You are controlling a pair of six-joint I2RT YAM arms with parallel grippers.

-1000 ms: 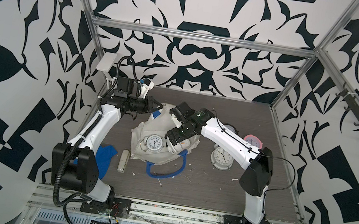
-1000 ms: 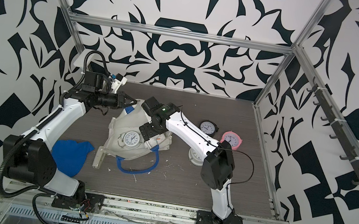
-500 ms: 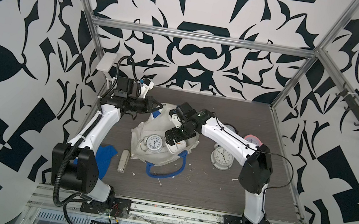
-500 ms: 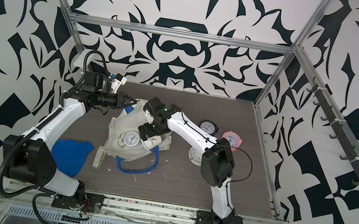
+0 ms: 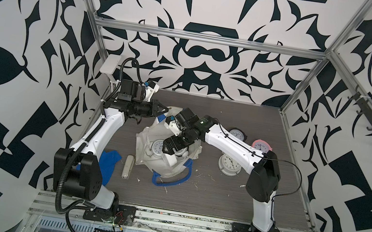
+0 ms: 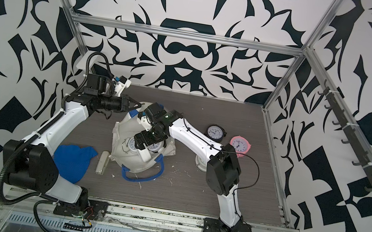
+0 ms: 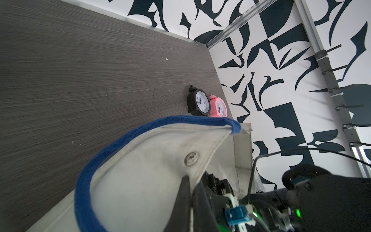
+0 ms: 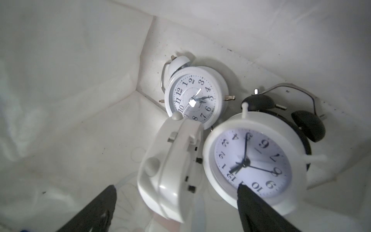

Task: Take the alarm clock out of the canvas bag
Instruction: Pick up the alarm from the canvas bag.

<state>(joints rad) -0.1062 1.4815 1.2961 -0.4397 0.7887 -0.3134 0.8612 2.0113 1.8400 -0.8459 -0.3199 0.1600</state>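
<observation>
Inside the canvas bag (image 5: 146, 142), the alarm clock (image 8: 168, 172) is lying edge-on directly ahead of the right gripper (image 8: 176, 185), whose fingers are being held spread either side of it; the bag's rim is being pinched by the left gripper (image 7: 192, 180); the right arm is being kept nearer.

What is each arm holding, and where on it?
Left gripper: jaws shut on the rim of the canvas bag, by its snap. Right gripper: jaws open, nothing held.

black clock (image 8: 307, 124) half hidden, near white clock (image 8: 251, 158) blurred
</observation>
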